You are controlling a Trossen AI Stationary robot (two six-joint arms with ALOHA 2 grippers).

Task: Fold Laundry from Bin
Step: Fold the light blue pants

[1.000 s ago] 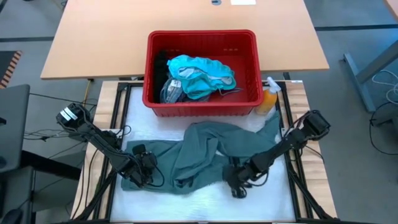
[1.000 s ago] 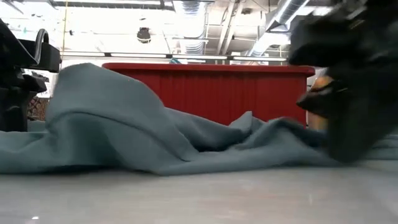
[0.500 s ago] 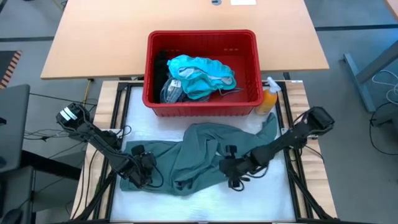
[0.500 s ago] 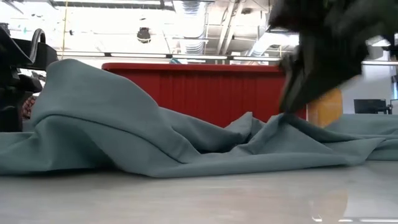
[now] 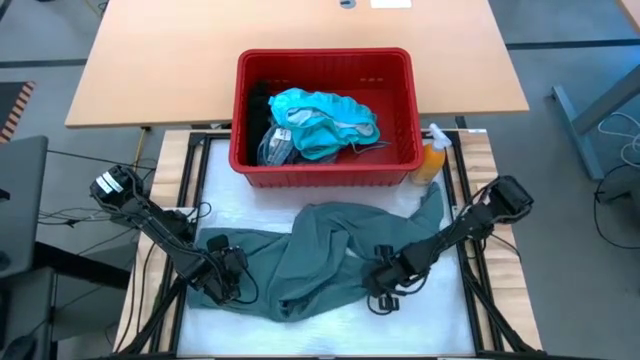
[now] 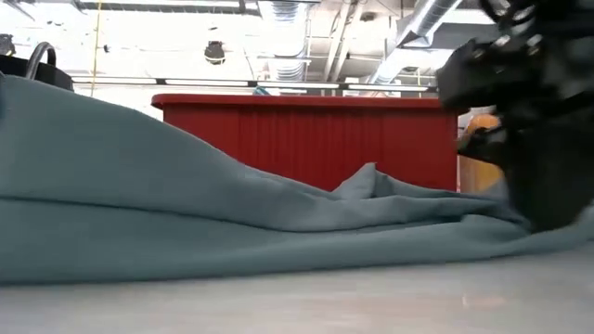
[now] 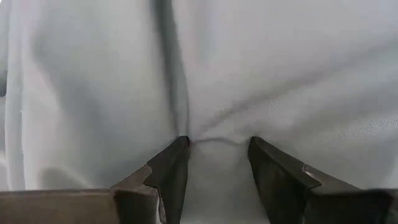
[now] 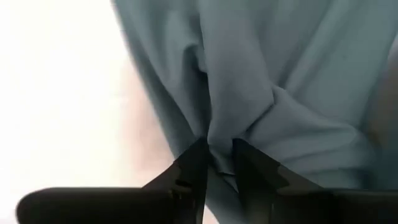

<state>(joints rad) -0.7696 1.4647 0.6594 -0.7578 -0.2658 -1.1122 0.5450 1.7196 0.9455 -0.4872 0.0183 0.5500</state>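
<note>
Nearest the front edge, bare white tabletop (image 5: 330, 335) runs as a strip before the grey-green garment (image 5: 320, 255). The left pincer (image 5: 222, 280) clamps that garment's left edge, a fold pinched between its fingers; the right pincer (image 5: 383, 290) nips its right front edge. Behind, just apart, the red bin (image 5: 325, 160) holds teal laundry (image 5: 325, 120), an orange spray bottle (image 5: 432, 158) beside its right corner.

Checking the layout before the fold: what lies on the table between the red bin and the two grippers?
In the high view, the grey-green garment fills the stretch from the red bin to the left gripper and right gripper, each pinching it.
</note>
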